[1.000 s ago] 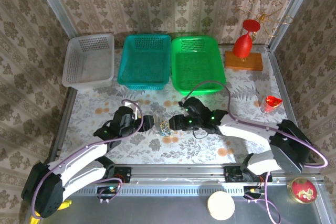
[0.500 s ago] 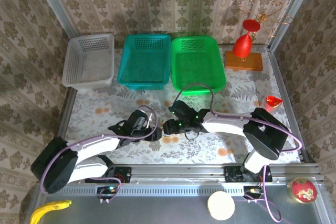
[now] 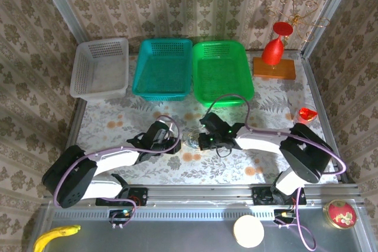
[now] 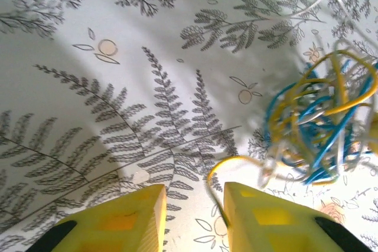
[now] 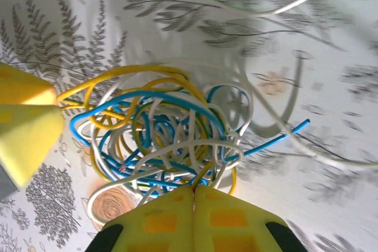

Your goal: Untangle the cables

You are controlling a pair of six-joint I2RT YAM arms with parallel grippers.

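Ledge first, ribbed metal: what sits on it?

A curved yellow banana, a flat cream disc, and a red disc rimmed in gold.

And past it, on the fern-printed cloth?

The cables: thin, glossy wires, blue, yellow and white, looped into a loose ball between the two grippers at mid-table. The right gripper has its blocky yellow fingers pressed together, pinching strands at the ball's edge. The left gripper has its fingers parted. One yellow strand curls down into the gap, unclamped.

Farther back?

Three mesh plastic tubs in a row, well apart from the ball: white basket, teal basket, green basket. Right of them a smooth red vase stands on an orange slab.
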